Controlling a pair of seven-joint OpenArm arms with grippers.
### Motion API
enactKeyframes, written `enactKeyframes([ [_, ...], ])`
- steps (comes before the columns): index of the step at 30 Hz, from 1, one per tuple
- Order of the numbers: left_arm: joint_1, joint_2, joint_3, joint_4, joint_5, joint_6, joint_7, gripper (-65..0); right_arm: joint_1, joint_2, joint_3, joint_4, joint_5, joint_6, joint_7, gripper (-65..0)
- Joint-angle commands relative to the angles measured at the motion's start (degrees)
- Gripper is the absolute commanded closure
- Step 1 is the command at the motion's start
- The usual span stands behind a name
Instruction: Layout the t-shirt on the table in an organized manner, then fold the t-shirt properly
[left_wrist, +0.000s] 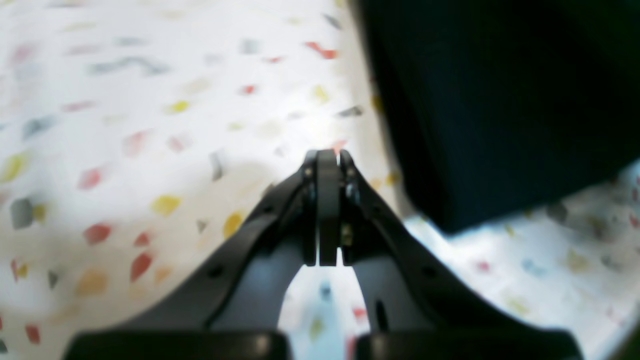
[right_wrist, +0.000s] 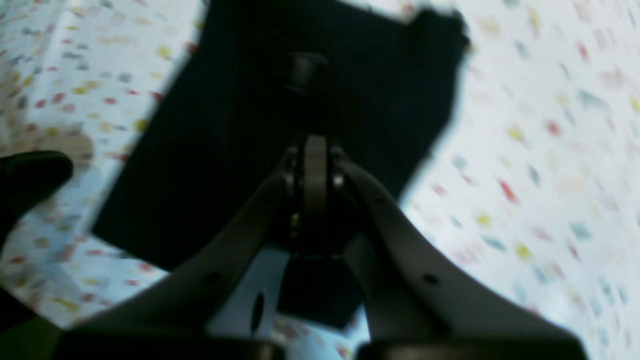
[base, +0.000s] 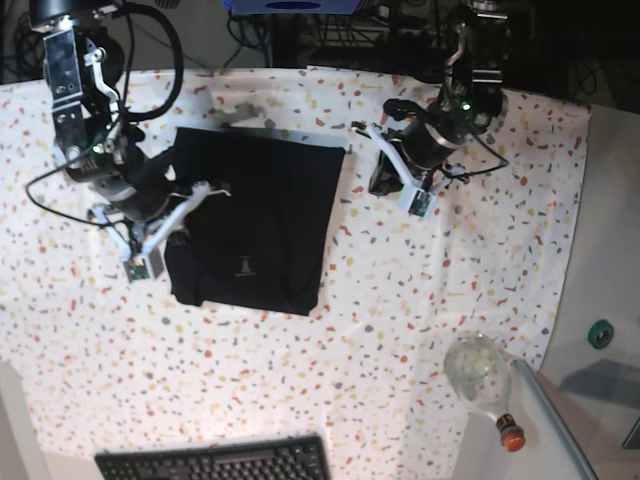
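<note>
The black t-shirt (base: 250, 220) lies folded into a tidy rectangle on the speckled table (base: 420, 300), left of centre in the base view. My right gripper (right_wrist: 315, 145) hovers over the shirt's left part (right_wrist: 240, 130), its jaws pressed together with nothing between them. In the base view it sits at the shirt's left edge (base: 212, 190). My left gripper (left_wrist: 327, 155) is also shut and empty, over bare table just beside the t-shirt's edge (left_wrist: 500, 100). From the base view it stands off the shirt's upper right corner (base: 365, 135).
A black keyboard (base: 215, 462) lies at the front edge. A clear bottle (base: 478, 370) with a red cap lies at the front right, near the table's right edge. Cables and equipment run behind the far edge.
</note>
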Motion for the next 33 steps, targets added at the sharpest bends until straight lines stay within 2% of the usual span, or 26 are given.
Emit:
enactKeyframes([
  [1, -0.59, -0.6, 2.14, -0.53, 0.53, 1.48, -1.74, 0.0, -0.32, 0.61, 1.19, 1.39, 0.2, -0.04, 1.37, 0.0],
  [3, -1.12, -0.69, 7.33, -2.46, 2.64, 4.12, -2.7, 0.0, -1.9, 0.61, 2.86, 1.39, 0.2, -0.04, 1.37, 0.0],
  [5, -0.95, -0.86, 11.11, -2.64, 3.69, 5.35, -3.14, 0.0, -2.78, 0.7, 3.92, 1.3, 0.2, -0.04, 1.37, 0.0],
  [10, 2.04, -0.95, 11.28, -0.44, 3.78, 5.44, -2.97, 0.0, -3.92, 0.7, 6.82, 1.13, 0.2, -0.04, 1.2, 0.0],
  [16, 3.89, -1.92, 9.7, 4.57, 3.69, 5.44, -2.88, 0.0, -5.24, 0.7, 6.55, 1.39, 0.2, 0.05, 1.11, 0.0],
  [20, 6.88, -1.83, 7.42, 14.86, 3.6, 5.35, -2.88, 0.0, -6.47, 0.61, 3.04, 1.83, 0.2, 0.05, 1.29, 0.0],
  [23, 7.58, -0.86, 10.32, 19.43, 3.6, 5.26, -2.88, 0.0, -7.35, 0.44, 0.14, 1.92, 0.2, -0.04, 1.37, 0.0],
  [25, 6.79, -0.6, 13.04, 18.37, 3.6, 5.35, -2.88, 0.0, -7.26, 0.35, -1.71, 1.92, 0.2, -0.39, 1.37, 0.0],
  [28, 4.24, -0.6, 16.65, 11.08, 4.13, 5.44, -2.88, 0.0, -6.73, 0.35, -3.47, 1.04, 0.2, -0.39, 2.25, 0.0],
  [33, 2.04, -1.74, 13.48, -1.14, 3.96, 5.53, -3.23, 0.0, -6.21, 0.35, -3.64, -9.86, 0.2, -0.39, 9.29, 0.0],
])
